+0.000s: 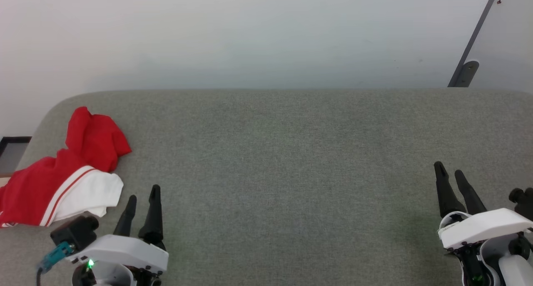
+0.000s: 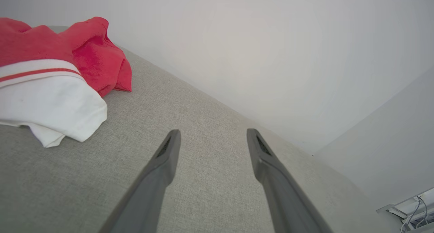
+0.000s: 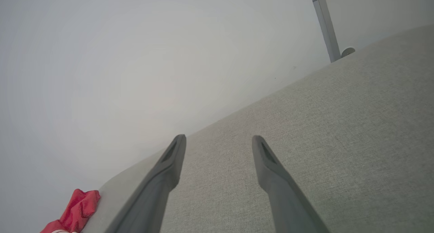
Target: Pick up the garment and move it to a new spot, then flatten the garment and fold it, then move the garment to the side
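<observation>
a crumpled red-and-white garment (image 1: 62, 173) lies bunched at the far left end of a grey fabric-covered table (image 1: 291, 173), one white sleeve turned toward the robot and the red cloth appearing to reach the table's left edge. the left gripper (image 1: 143, 192) hovers just beside that sleeve, fingers apart and holding nothing. the right gripper (image 1: 448, 168) waits well apart at the table's right side, its fingers likewise spread and empty. by the look of it, none of the task is done: the garment is not yet lifted, and the move, the flattening, the folding and the setting aside all lie ahead. the broad middle of the table offers open room to spread the cloth, bounded by a pale wall (image 1: 250, 36) along the far edge and by the rounded left corner, where loose fabric could slip over.
</observation>
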### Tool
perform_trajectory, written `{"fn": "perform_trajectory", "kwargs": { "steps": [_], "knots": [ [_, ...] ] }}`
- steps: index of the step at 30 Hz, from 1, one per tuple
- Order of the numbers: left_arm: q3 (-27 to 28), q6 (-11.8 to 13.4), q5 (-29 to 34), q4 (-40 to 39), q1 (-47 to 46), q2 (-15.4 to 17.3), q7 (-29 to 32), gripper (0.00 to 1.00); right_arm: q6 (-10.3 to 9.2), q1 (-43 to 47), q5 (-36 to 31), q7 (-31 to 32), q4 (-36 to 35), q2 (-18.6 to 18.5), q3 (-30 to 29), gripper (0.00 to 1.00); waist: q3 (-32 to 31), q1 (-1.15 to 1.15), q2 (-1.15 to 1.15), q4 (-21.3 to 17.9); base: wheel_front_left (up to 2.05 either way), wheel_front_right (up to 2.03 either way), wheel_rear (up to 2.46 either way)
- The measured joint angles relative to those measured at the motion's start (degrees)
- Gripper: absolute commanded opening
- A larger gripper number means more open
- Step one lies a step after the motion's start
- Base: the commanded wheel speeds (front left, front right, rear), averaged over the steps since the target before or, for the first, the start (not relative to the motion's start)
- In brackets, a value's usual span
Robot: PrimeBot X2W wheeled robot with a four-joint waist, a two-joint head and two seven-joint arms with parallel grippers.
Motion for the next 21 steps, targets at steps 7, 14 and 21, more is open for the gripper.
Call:
{"fn": "perform_trajectory", "kwargs": {
  "steps": [7,14,21],
  "knots": [
    [-1.5,1.3,5.1,0.1,-0.4,0.9,-1.1,1.00,0.00,-0.8,-7.6,-1.1,1.3,-0.7,0.8,1.00,-0.1,0.00,0.00,0.2,0.00,0.00,0.00],
    [-2.4,1.7,8.7,1.3,-0.4,1.2,-2.3,1.00,0.00,-2.0,-13.6,-2.3,3.5,-0.8,0.8,1.00,-0.4,0.00,0.00,0.3,0.00,0.00,0.00],
    [-2.6,1.6,11.6,2.5,-0.5,1.3,-3.3,1.00,0.00,-2.9,-18.7,-3.4,5.0,-0.7,0.5,1.00,-0.7,0.00,0.00,0.4,0.00,0.00,0.00]
  ]
}}
